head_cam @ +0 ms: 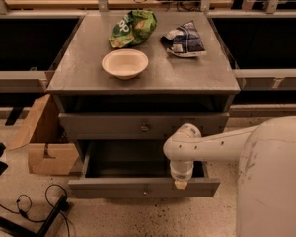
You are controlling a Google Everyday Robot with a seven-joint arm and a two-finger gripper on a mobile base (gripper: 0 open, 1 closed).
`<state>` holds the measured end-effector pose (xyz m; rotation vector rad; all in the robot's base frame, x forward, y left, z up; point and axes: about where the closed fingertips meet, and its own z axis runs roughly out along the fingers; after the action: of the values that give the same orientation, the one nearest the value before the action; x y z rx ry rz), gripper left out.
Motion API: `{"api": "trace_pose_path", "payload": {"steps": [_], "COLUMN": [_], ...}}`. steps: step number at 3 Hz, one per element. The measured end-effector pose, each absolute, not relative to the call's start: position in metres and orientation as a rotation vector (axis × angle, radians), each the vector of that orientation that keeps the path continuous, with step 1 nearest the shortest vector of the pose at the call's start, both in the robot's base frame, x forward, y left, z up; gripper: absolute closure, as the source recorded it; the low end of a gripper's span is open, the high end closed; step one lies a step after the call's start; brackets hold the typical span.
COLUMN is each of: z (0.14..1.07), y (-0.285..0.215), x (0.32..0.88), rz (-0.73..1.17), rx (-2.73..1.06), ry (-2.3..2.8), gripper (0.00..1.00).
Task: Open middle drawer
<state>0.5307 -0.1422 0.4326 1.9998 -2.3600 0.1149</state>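
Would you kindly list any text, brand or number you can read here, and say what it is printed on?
On the green bag: white lettering, too blurred to read.
On the dark bag: pale print, unreadable.
On the gripper, at the front edge of the open drawer: no text seen.

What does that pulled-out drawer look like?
The middle drawer is grey, metal-looking, with a flat plain front and a small round knob at its centre. It stands pulled out of the cabinet, level, its bare interior dark and seemingly empty. The gripper hangs at the right of its front edge; contact is unclear.
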Motion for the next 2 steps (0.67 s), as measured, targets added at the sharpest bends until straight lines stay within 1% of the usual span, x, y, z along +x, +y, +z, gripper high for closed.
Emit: {"api": "trace_pose_path", "payload": {"steps": [1, 2], "z": [0.4326, 0.4325], "y": [-0.1422, -0.1422], "x": [0.5307, 0.5307], "rz": [0.115, 0.115], "rx": [2.0, 2.0], "ry": [-2.36, -2.36], "gripper": [0.12, 0.0]}}
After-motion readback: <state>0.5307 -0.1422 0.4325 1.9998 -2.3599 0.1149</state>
